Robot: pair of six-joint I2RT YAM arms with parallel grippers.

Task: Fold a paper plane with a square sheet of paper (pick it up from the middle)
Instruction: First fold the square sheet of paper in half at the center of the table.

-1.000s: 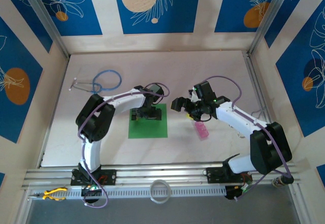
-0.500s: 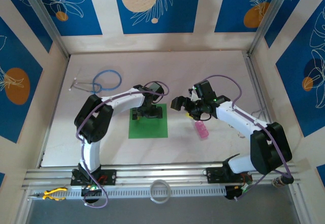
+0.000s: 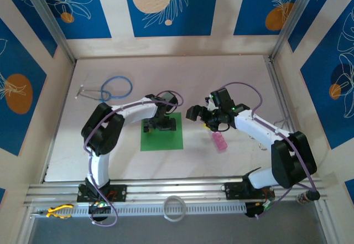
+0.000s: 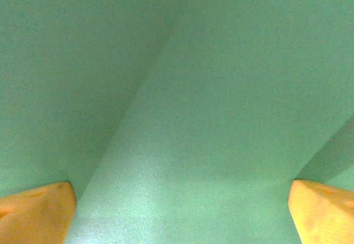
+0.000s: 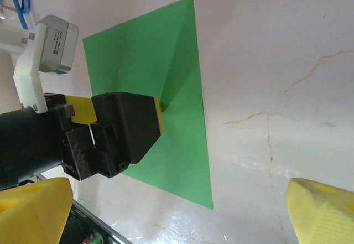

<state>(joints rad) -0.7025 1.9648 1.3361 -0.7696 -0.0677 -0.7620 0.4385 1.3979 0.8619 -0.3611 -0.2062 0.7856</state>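
So the left gripper [image 3: 159, 124] is spread open, fingertips down on the paper [image 3: 161, 140], which still lies flat between them. The right gripper [image 3: 199, 117] hovers open just beside it.

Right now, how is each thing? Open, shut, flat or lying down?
square sheet of paper: on the table, lying flat.
left gripper: open, down on the paper's middle.
right gripper: open, holding nothing, right of the paper.
pink bottle: lying on the table, nothing touching it.
stethoscope: lying on the table, tube looped.
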